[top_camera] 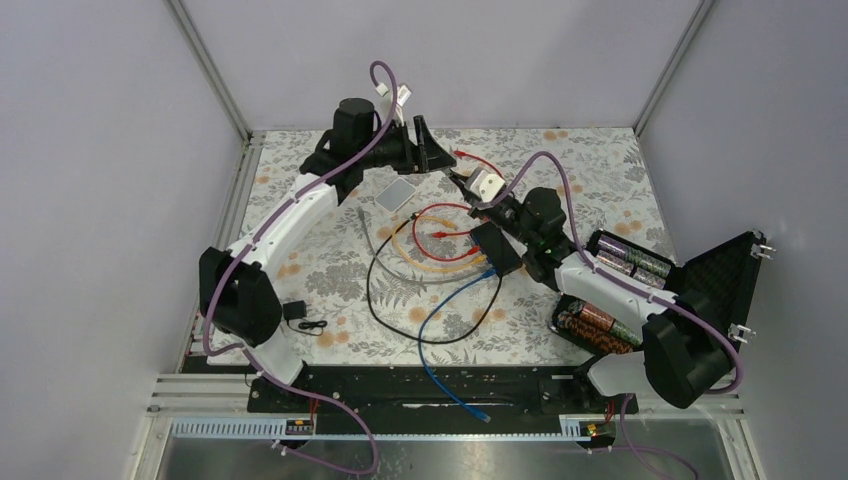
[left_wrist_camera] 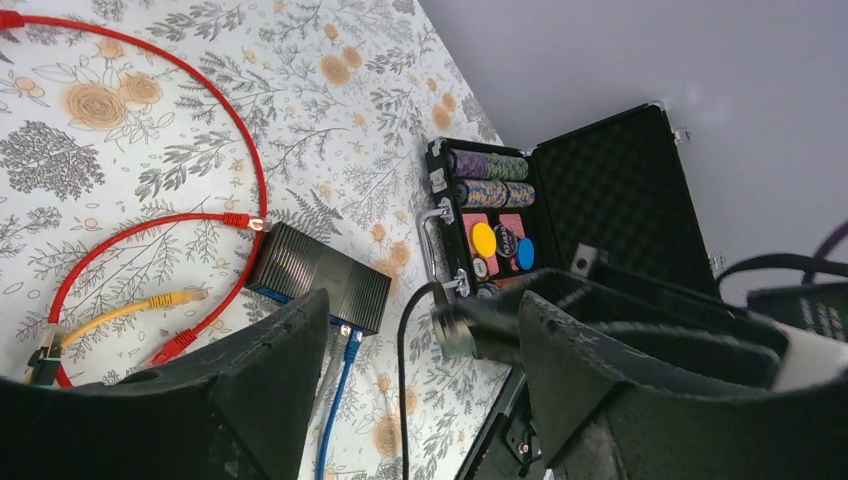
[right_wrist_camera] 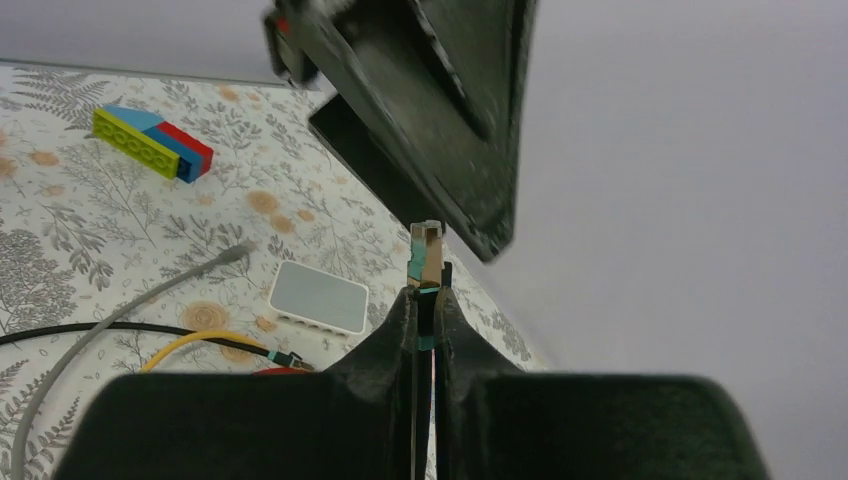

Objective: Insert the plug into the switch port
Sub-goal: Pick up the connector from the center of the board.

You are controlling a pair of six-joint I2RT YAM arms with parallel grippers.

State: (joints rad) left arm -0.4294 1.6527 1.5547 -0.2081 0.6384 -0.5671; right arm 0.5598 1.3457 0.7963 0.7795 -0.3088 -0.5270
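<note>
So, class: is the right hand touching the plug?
Touching. The right wrist view shows the right hand shut on the plug, with no gap on either side.

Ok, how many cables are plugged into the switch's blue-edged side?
2: a blue cable and a grey cable beside it, toward the right end of that side of the switch in the left wrist view. Part of that edge is hidden, so more are possible.
</note>
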